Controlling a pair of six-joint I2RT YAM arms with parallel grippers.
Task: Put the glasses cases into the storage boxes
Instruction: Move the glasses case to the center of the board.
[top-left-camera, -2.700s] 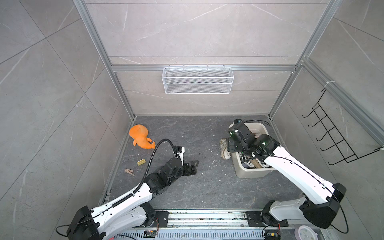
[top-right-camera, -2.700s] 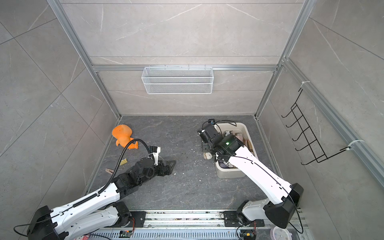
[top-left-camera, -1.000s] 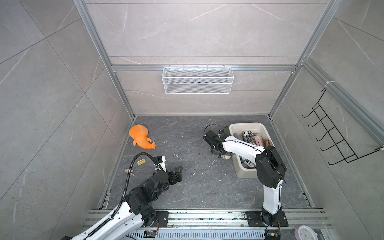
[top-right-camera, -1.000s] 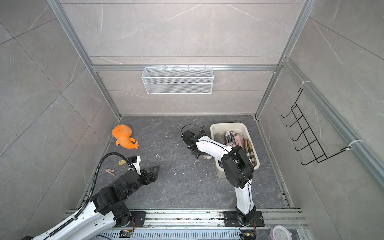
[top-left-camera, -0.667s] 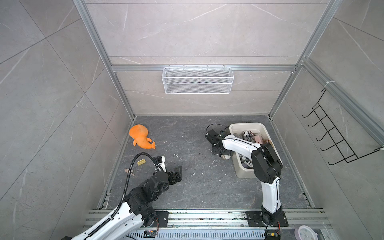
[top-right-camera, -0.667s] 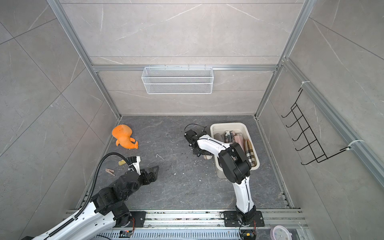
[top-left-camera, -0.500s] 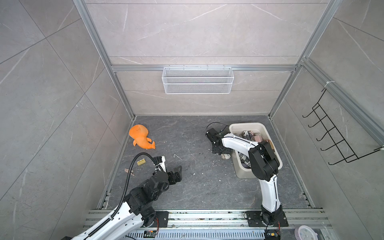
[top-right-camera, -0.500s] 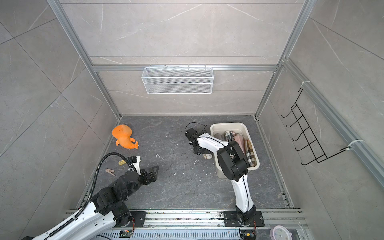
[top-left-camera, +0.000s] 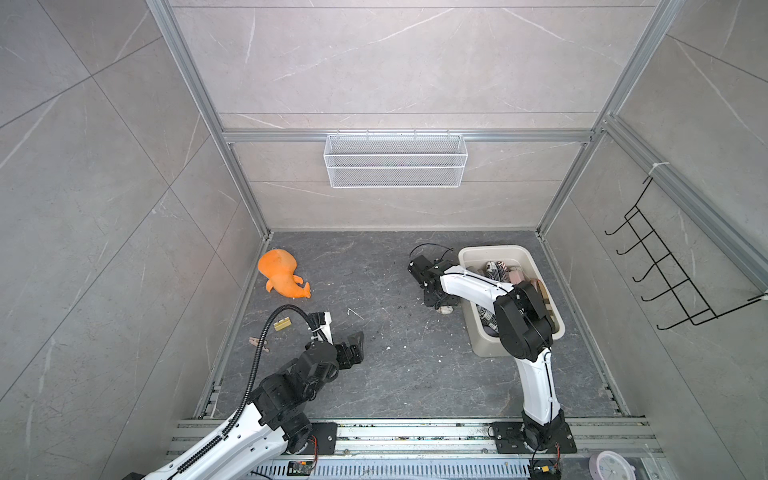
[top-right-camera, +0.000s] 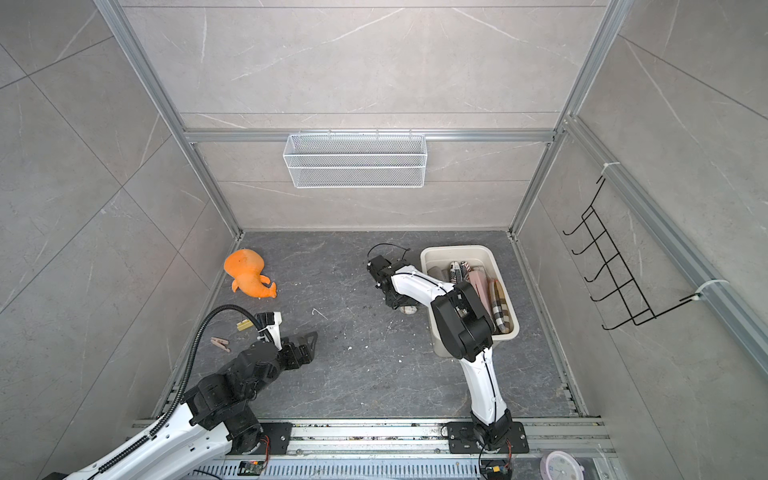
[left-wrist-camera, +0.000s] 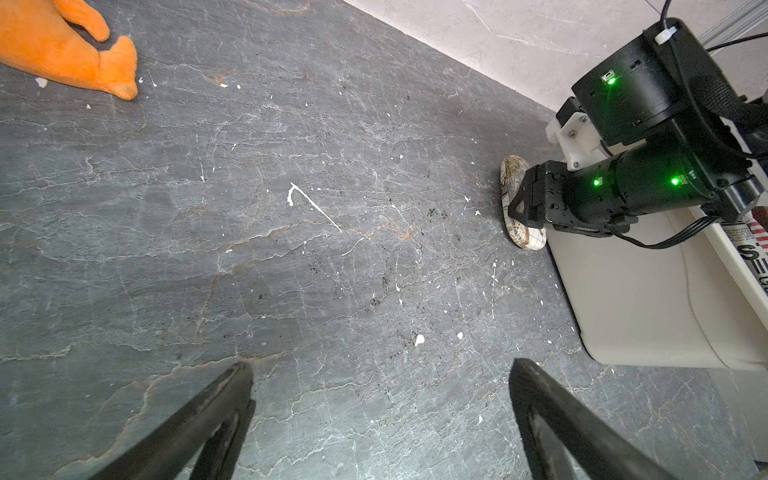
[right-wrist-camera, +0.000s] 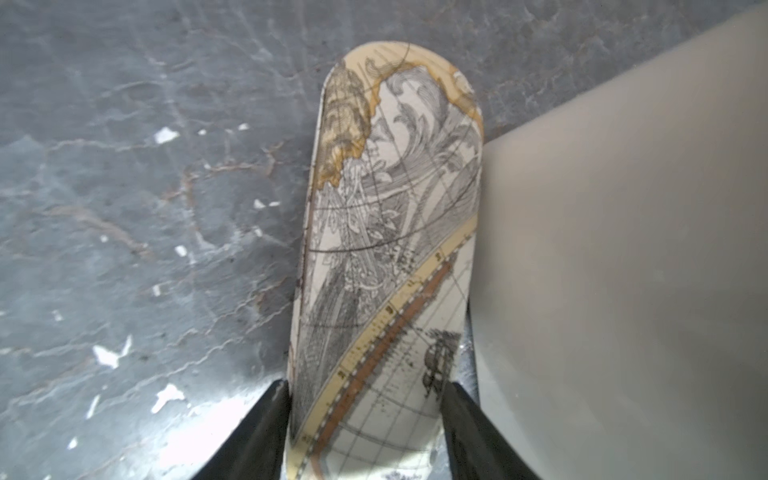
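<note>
Right pincer (right-wrist-camera: 365, 388) pinches the map case (right-wrist-camera: 390, 232), which sits on the counter (top-left-camera: 374, 374) right against the tub (right-wrist-camera: 623, 249) wall. Left pincer (left-wrist-camera: 381, 366) hangs wide open, empty. Pickup step; next, lift over the rim and drop it in.

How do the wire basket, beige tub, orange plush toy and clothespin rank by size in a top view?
Largest first:
beige tub
wire basket
orange plush toy
clothespin
The basket hangs higher, likely nearer the camera, so which of it and the tub is larger is unsure.
</note>
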